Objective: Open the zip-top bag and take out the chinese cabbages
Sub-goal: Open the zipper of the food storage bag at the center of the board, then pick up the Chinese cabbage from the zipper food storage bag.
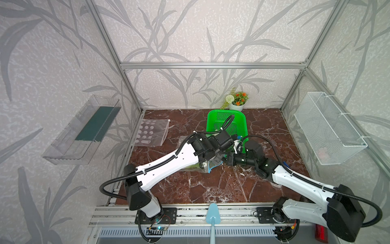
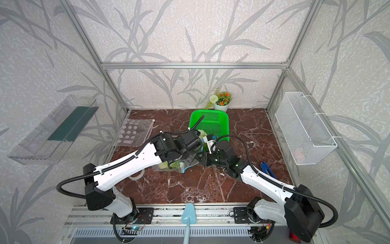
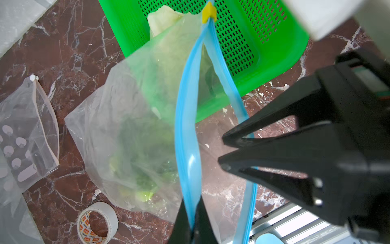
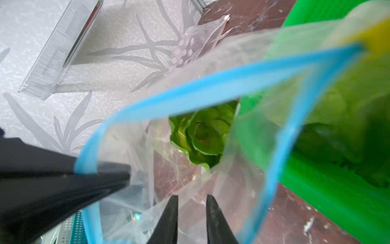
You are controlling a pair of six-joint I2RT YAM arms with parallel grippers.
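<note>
Working at the extraction stage: opening judged complete, removal judged half done.

Resting the zip-top bag (image 3: 118, 118) on the table (image 1: 211, 186), just in front of the green basket (image 3: 274, 52), with the mouth end lifted between the two arms. Presenting the blue zip lips (image 3: 185, 105) parted along most of their length, with the yellow slider (image 3: 209, 10) sitting at the far end of the track.

Clamping one lip with the left end effector (image 3: 191, 202), closed tight on the blue strip. Pointing the right end effector (image 4: 192, 197) into the parted mouth, between the two lips, jaws standing a narrow gap apart and gripping nothing that can be made out. Thin film lying close to the tips, contact not determinable.

Showing the first chinese cabbage (image 3: 162, 19), pale and uncovered by film, apparently lying inside the green basket at its near edge; counting this head as taken out. Showing the second chinese cabbage (image 4: 202, 135) deep inside the bag, leafy end facing the mouth, apart from the right end effector.

Leaving, by this judgement: reaching further in, gripping the second head, and drawing it out through the mouth while keeping the clamped lip raised.
</note>
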